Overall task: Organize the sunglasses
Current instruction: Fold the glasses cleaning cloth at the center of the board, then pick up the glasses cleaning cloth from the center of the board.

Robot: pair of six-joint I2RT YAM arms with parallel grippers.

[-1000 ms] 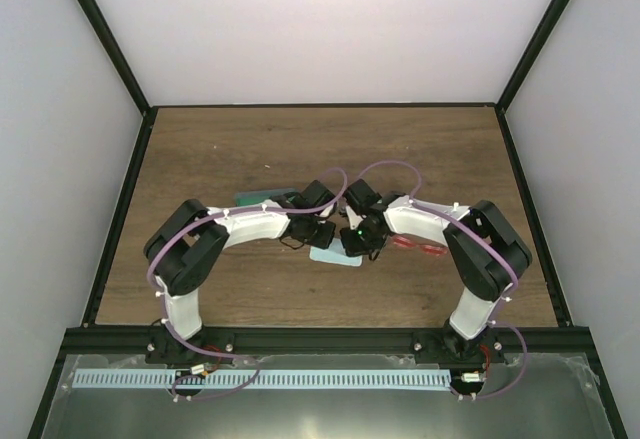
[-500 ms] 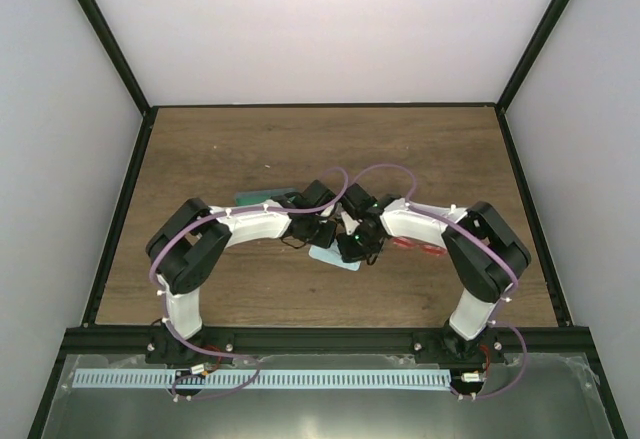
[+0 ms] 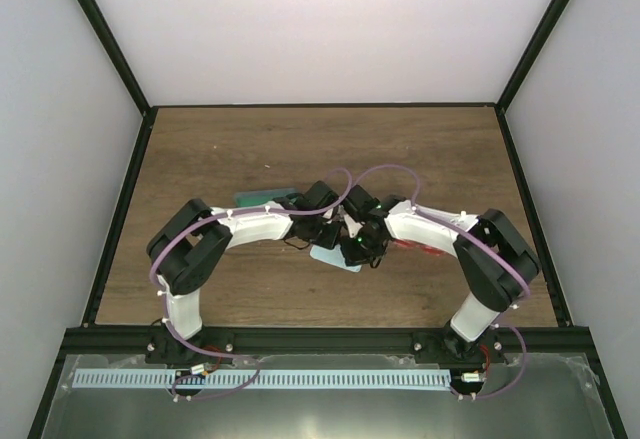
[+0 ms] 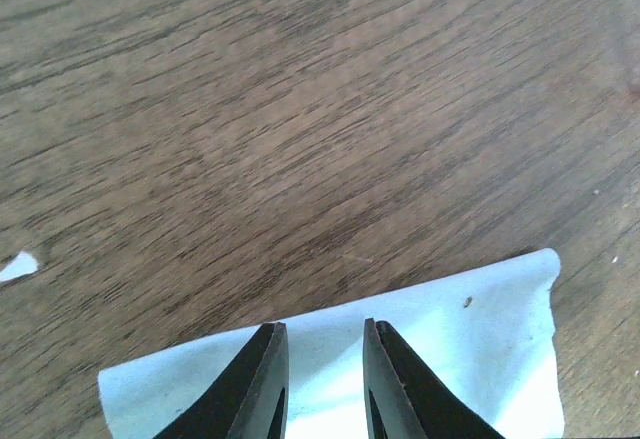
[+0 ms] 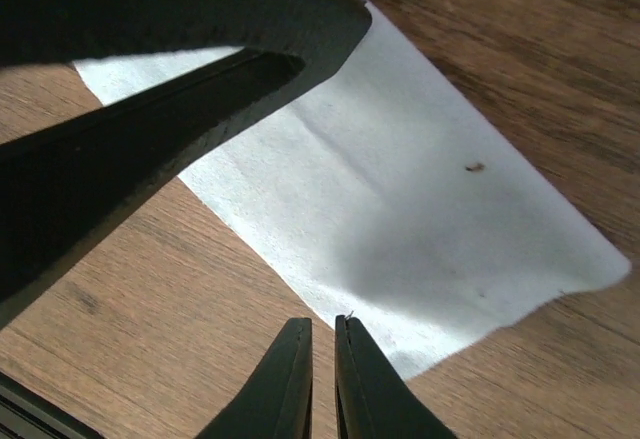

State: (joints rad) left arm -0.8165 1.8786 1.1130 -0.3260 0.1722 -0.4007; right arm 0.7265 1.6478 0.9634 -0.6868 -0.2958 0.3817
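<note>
The thin red sunglasses (image 3: 424,249) lie on the table (image 3: 250,149), partly hidden under the right arm (image 3: 440,231).

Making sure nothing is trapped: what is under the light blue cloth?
The light blue cloth lies flat on the wooden table, no bulge showing. What is directly beneath it is covered.

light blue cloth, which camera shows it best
Right wrist: the light blue cloth fills mid-frame, with its edges and a dark speck clear. Left wrist shows only a strip around the left gripper. Top external shows just a sliver beside the right gripper.
</note>
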